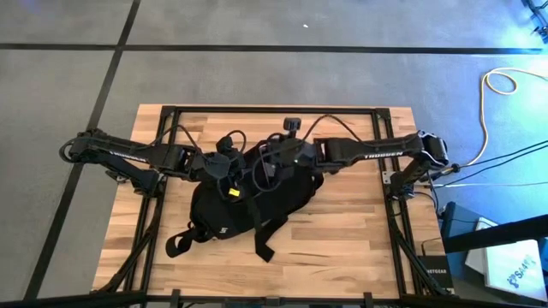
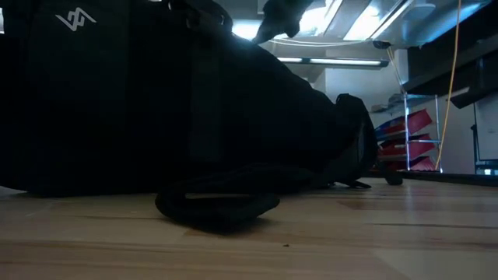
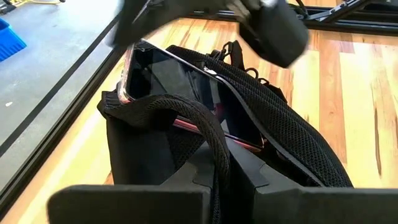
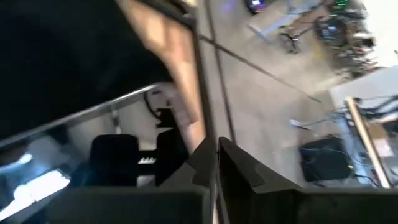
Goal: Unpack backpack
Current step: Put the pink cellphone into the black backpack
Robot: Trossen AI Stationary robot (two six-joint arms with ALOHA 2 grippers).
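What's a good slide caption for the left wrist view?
Left gripper shut on the large black fabric backpack's strap, a phone showing inside.

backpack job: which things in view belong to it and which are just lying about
Part of the job:
- backpack
- phone poking out of it
- left gripper, shut on a backpack strap
- right gripper, shut, over the bag

Just lying about:
- yellow cable on the floor

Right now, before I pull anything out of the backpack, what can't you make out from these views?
- Backpack opening and contents: in the high view both arms cover it.
- Phone: wrist views only, partly under a strap; whether it is free, unclear.
- Right end effector: shut; right wrist view is blurred, so whether it pinches anything is unclear.
- Left end effector: shut on the strap.
- Low view: the backpack fills it, hiding the left end effector.
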